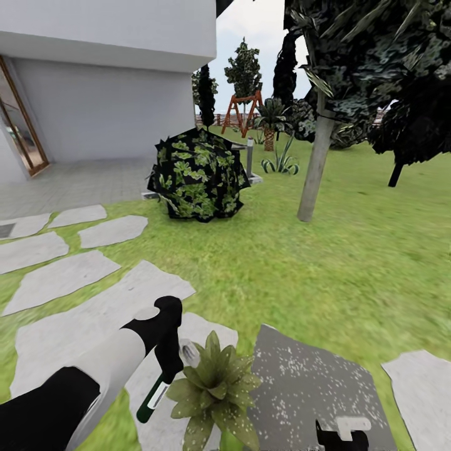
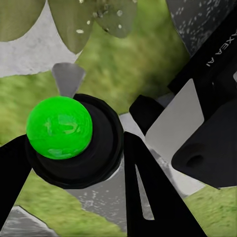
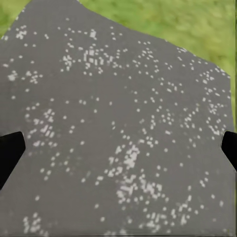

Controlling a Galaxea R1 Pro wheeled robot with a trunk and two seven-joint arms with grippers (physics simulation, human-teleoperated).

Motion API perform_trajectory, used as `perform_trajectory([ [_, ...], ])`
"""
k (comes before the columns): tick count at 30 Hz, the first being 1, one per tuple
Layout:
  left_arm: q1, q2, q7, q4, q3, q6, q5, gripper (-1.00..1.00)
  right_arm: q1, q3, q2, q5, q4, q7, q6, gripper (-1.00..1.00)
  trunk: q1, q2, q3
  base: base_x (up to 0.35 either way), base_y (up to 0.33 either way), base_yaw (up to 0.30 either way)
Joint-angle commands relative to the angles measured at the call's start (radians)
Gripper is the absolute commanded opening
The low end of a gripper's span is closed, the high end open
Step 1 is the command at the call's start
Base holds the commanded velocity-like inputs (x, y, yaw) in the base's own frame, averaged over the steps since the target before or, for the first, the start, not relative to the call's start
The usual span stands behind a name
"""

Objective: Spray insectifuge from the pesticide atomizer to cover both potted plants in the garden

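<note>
A garden lawn point(image 1: 351, 250) seen from the robot's head, looking forward and down. Pale flat stepping stones point(image 1: 59, 275) cross the grass at the left, leading toward a grey house wall point(image 1: 106, 106) with a wood-framed door point(image 1: 19, 125). In the middle distance stands a big dark broad-leaved bush point(image 1: 197, 172), a grey tree trunk point(image 1: 315, 164) to its right, and far behind them a red-brown swing frame point(image 1: 241, 108).

Low in the foreground, one of the potted plants point(image 1: 213, 388), a small rosette of pointed green leaves, sits at the edge of a stepping stone, just left of a dark speckled paving slab point(image 1: 307, 382). Its pot is hidden under the leaves.

The left arm reaches in from the lower left. Its left pincer point(image 1: 168, 357) points downward and is clamped on the pesticide atomizer point(image 1: 153, 394), a slim white-and-green bottle held just left of the plant. In the left wrist view the atomizer's bright green round top point(image 2: 59, 127) sits in a black collar between the black fingers point(image 2: 148, 197), with the plant's leaves point(image 2: 74, 19) close ahead.

The right pincer point(image 1: 341, 433) shows at the bottom edge over the speckled slab. In the right wrist view its dark fingertips point(image 3: 10, 153) stand wide apart at either side, apparently holding nothing, with the slab point(image 3: 118, 123) beneath.
</note>
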Motion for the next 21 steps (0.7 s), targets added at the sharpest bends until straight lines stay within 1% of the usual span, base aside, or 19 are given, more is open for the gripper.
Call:
perform_trajectory([
  [1, 0.0, 0.0, -0.009, -0.002, -0.002, 0.01, -0.008, -1.0, -0.001, -0.005, 0.0, 0.01, 0.002, -0.004, -0.004, 1.0, 0.0, 0.0, -0.001, -0.002, 0.025, -0.223],
  [7, 0.0, 0.0, -0.007, -0.002, -0.002, 0.01, -0.007, -1.0, -0.001, -0.005, 0.0, 0.01, 0.002, -0.004, -0.004, 1.0, 0.0, 0.0, -0.001, 0.0, 0.005, -0.283],
  [9, 0.0, 0.001, -0.007, -0.002, -0.002, 0.01, -0.007, -1.0, -0.001, -0.005, 0.0, 0.01, 0.002, -0.004, -0.004, 1.0, 0.0, 0.0, -0.001, -0.003, 0.0, -0.194],
  [14, 0.0, 0.001, -0.004, -0.002, -0.001, 0.01, -0.007, -1.0, -0.001, -0.005, 0.0, 0.01, 0.002, -0.005, -0.004, 1.0, 0.0, 0.0, -0.001, -0.092, 0.203, -0.027],
  [19, -0.001, 0.0, -0.003, -0.002, 0.0, 0.01, -0.007, -1.0, -0.001, -0.005, 0.0, 0.01, 0.002, -0.005, -0.004, 1.0, 0.0, 0.0, -0.001, 0.123, 0.283, -0.002],
  [21, -0.001, 0.0, -0.003, -0.003, 0.001, 0.01, -0.007, -1.0, -0.001, -0.005, 0.0, 0.01, 0.002, -0.005, -0.004, 1.0, 0.0, 0.0, -0.001, 0.139, 0.139, 0.0],
])
